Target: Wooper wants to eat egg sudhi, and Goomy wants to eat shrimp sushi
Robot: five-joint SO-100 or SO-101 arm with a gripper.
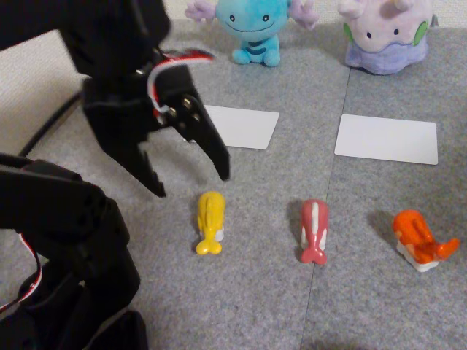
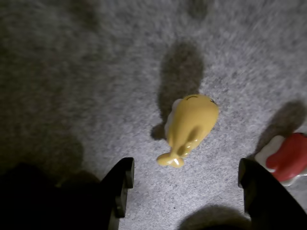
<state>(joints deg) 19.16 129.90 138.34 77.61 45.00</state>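
Three sushi pieces in a row near the worktop's front edge: egg sudhi, pink-red piece, shrimp sushi. Two plush at the back edge: Wooper, Goomy. Two white cards between, both bare. Tool part open, holding nothing, just behind the egg sudhi.

Floor: grey carpet, seam running front to back.
White cards: 2, flat on carpet; left card w/ near-left corner hidden, right card well apart.
Pink-red piece: white stripe, lying betw. cards' columns, nearer front.
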